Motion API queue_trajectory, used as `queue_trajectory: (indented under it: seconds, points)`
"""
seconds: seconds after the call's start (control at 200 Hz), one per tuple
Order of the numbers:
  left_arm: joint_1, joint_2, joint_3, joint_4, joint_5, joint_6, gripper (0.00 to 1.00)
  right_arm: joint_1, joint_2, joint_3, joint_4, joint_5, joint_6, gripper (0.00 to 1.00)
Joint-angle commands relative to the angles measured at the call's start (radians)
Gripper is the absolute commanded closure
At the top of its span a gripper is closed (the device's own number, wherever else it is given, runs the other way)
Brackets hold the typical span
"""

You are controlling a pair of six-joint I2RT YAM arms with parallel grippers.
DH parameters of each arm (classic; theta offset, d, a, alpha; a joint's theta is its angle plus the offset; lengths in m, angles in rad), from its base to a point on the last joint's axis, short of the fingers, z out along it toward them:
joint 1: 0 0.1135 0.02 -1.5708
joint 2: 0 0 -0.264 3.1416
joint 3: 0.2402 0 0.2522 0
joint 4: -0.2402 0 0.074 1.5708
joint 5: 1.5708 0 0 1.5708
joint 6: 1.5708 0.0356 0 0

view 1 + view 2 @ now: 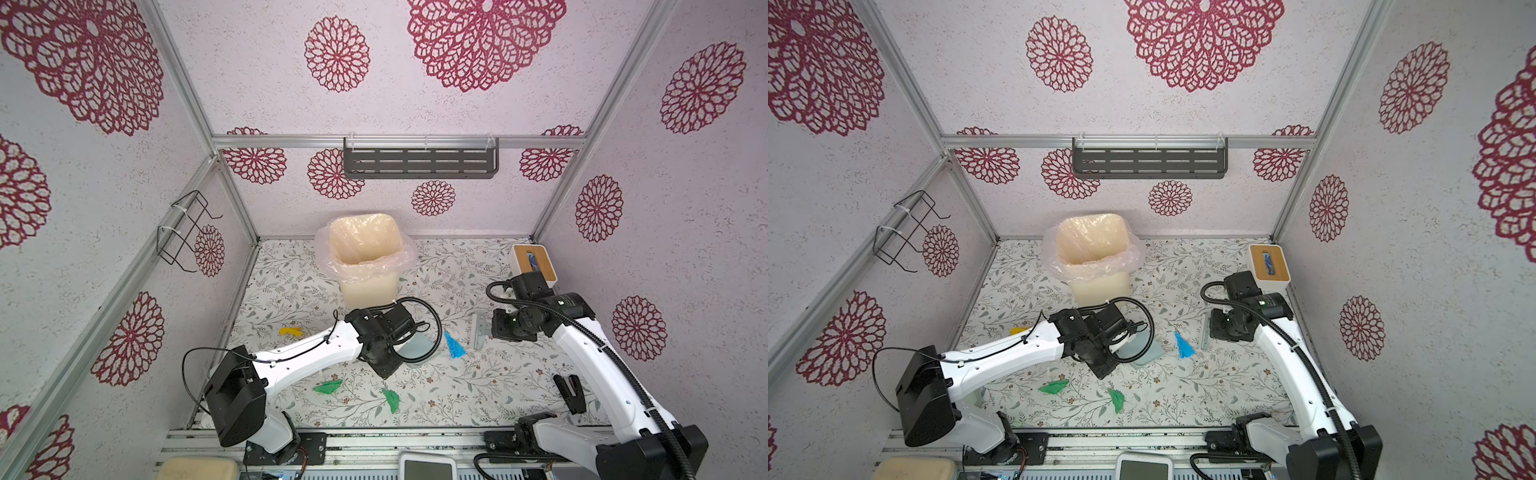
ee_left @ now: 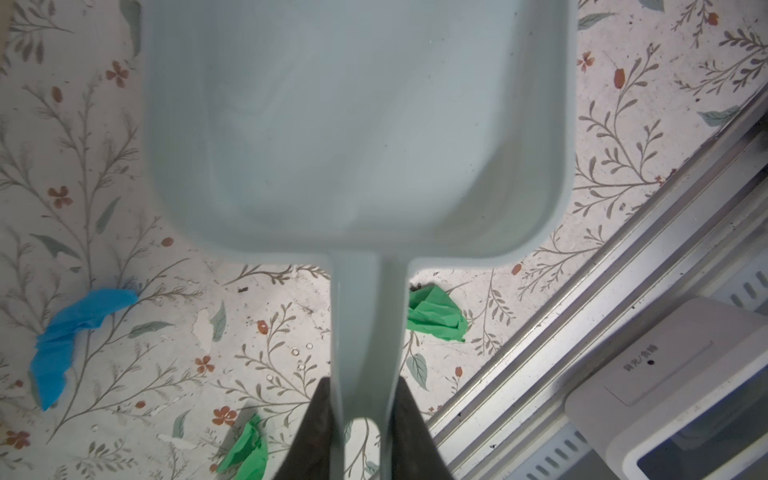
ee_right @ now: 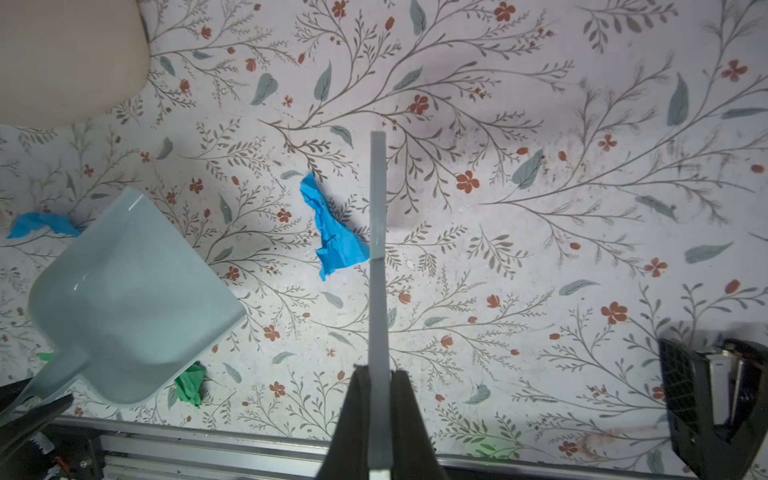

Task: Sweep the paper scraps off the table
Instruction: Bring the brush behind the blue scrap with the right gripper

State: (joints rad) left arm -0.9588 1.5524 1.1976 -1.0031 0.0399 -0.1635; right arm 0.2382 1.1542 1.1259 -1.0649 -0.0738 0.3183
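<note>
The left gripper [image 2: 362, 386] pinches the thin handle [image 2: 365, 316] of a smooth blue plastic dustpan [image 2: 357, 124]; the right gripper [image 3: 379, 374] squeezes the handle of a grey squeegee [image 3: 377, 199]. Crinkly paper scraps [image 1: 454, 345] lie on the leafy table [image 1: 478, 395] around the dustpan: a blue scrap [image 3: 332, 232] between it and the squeegee, two green scraps [image 1: 328, 387] [image 1: 391, 400] by its handle. A cream bagged bin [image 1: 365, 257] stands behind it.

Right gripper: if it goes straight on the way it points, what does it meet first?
Probably bare table. The right gripper is shut on a grey squeegee that leads; past its tip the wrist view shows only printed surface. The blue scrap lies beside the squeegee, not in line. Tip height unclear.
</note>
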Motion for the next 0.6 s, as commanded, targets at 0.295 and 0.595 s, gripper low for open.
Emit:
queue_trajectory:
  seconds: [0.295, 0.595]
  points:
    - [-0.011, 0.143, 0.051, 0.024, 0.068, 0.116, 1.0, 0.021, 0.093, 0.061, -0.018, 0.104, -0.078, 1.0]
    - [-0.012, 0.203, 0.09, 0.018, 0.061, 0.167, 1.0, 0.088, 0.167, 0.125, -0.071, 0.185, -0.115, 1.0]
